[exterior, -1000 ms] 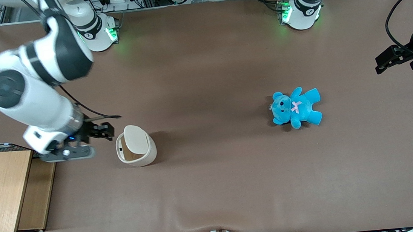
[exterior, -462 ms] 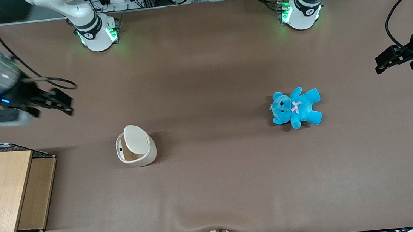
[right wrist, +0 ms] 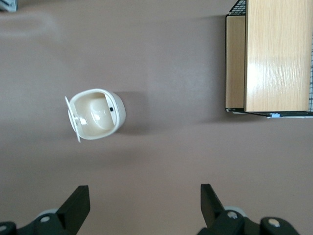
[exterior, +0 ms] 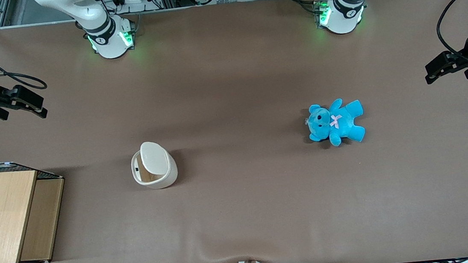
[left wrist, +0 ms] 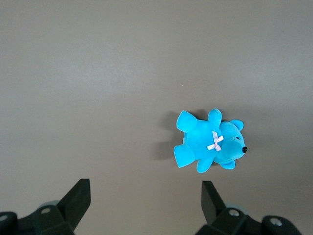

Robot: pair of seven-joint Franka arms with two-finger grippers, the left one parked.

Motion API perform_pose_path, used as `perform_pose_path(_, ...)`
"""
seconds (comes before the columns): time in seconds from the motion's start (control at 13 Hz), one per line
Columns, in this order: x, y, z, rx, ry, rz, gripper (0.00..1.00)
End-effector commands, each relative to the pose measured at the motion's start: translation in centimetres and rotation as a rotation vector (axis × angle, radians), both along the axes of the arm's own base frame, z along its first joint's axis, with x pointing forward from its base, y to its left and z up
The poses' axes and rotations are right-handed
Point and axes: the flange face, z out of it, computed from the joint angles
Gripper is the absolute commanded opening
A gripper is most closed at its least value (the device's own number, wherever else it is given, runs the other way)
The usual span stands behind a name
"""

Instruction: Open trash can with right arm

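End effector [exterior: 25,102] is held high over the desk [exterior: 242,216] edge at the working arm's end, fingers spread wide, nothing gripped, well apart from the trash can [exterior: 154,165]. Trash can is seen upright, lid raised, near the wooden box [exterior: 8,215].

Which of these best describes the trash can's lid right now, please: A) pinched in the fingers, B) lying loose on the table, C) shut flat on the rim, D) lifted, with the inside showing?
D: the trash can's lid stands up at one edge, its hollow showing, while the gripper hangs apart, open, holding nothing.
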Motion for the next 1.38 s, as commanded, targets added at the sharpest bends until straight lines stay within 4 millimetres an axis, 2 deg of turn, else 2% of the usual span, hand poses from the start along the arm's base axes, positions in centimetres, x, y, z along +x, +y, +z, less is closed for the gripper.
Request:
perform_pose_path(0.0,-3.3,-2.8,0.5,0.016,-0.004,0.054,1.00)
perform_pose_path(0.15,-3.7,-3.2,0.6,0.015,-0.006,0.049,1.00)
perform_pose_path(0.54,-3.7,-2.0,1.0,-0.029,-0.042,0.086,1.00)
perform_pose_path(0.69,-3.6,-2.3,0.8,-0.030,-0.038,0.086,1.00)
perform_pose_path(0.85,-3.6,-2.3,-0.4,-0.028,-0.017,0.085,1.00)
perform_pose_path(1.0,-4.2,-2.3,0.1,-0.025,-0.024,0.074,1.00)
perform_pose_path(1.31,-4.0,-2.1,-0.5,-0.027,-0.024,0.085,1.00)
